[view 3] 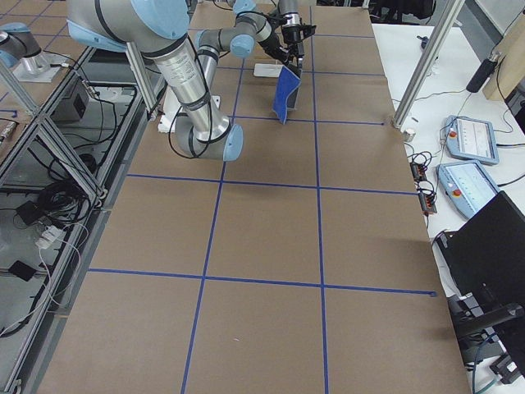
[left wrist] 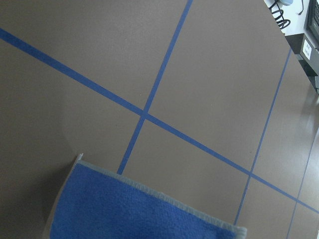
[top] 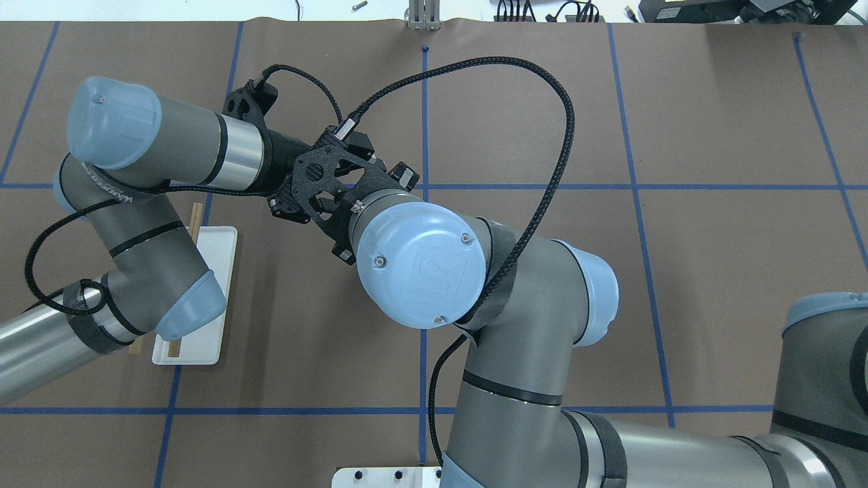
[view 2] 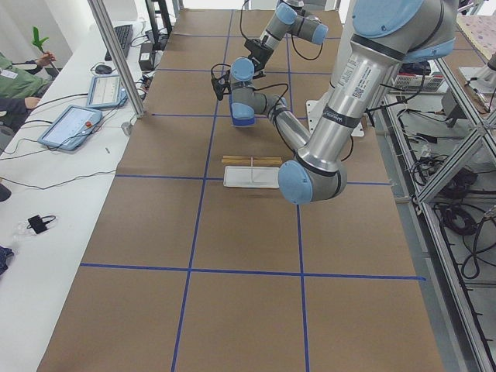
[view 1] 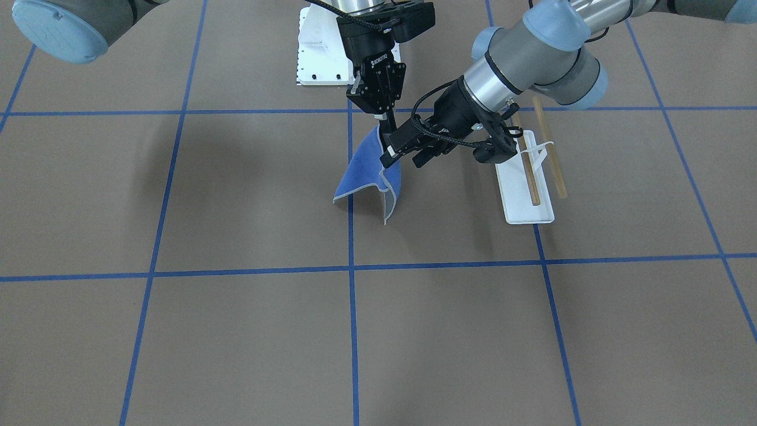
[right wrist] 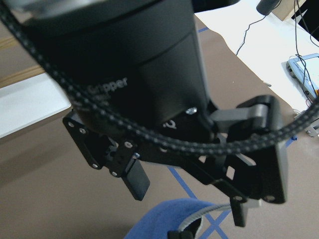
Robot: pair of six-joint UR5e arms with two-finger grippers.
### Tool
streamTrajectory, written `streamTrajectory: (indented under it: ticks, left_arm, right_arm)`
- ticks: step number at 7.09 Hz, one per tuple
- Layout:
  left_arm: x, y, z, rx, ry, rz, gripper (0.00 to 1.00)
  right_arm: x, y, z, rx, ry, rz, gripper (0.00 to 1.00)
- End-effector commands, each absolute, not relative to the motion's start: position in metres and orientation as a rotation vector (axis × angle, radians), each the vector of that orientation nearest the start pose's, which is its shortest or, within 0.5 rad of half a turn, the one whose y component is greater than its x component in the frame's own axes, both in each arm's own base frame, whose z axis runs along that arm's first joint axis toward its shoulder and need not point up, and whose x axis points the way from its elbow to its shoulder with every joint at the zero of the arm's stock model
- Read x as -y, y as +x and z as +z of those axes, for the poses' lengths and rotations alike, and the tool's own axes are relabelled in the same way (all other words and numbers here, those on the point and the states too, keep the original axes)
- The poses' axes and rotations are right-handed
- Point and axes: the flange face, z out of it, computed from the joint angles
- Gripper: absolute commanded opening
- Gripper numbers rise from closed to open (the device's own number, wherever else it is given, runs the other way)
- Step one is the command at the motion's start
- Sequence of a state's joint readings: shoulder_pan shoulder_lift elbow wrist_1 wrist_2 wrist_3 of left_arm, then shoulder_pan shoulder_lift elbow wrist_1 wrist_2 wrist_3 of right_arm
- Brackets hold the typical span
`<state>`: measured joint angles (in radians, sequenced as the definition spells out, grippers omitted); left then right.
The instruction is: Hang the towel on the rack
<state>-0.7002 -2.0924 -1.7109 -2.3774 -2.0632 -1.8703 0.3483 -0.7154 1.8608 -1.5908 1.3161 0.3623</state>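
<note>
towel cut off at wrist view's bottom edge, rack half-hidden — under left arm

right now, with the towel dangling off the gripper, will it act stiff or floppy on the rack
Probably floppy: the towel hangs from the right gripper in a curled fold, its lower corners drooping. Likely light, since a pinch at its top holds it up. It should drape over the rack rather than sit stiffly across it.

the towel is fuzzy blue cloth with a pale stitched hem. the rack has a smooth white base and bare wood dowels. the table is matt brown paper. my left arm shows brushed metal.
</note>
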Motion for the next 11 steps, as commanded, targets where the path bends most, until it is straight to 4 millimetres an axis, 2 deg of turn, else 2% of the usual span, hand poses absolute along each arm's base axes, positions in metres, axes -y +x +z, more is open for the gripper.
streamTrajectory:
  ticks: [1,2,5,8,9,11]
  left_arm:
    - [0.464,0.42,0.2,-1.492,-0.109,-0.447,0.94]
    - [0.464,0.42,0.2,-1.492,-0.108,-0.446,0.92]
    - [0.462,0.426,0.201,-1.49,-0.106,-0.449,0.77]
    - [0.458,0.432,0.201,-1.49,-0.098,-0.453,0.74]
    - [0.455,0.434,0.201,-1.491,-0.098,-0.451,0.65]
    - [0.455,0.434,0.2,-1.494,-0.095,-0.447,0.21]
  right_arm:
    - [0.357,-0.522,0.035,0.65,0.964,-0.621,0.0]
    - [0.357,-0.522,0.034,0.651,0.965,-0.621,0.0]
    - [0.357,-0.522,0.034,0.653,0.966,-0.62,0.0]
    - [0.356,-0.52,0.025,0.664,0.976,-0.615,0.0]
    - [0.356,-0.52,0.025,0.664,0.976,-0.616,0.0]
    - [0.356,-0.52,0.026,0.662,0.975,-0.617,0.0]
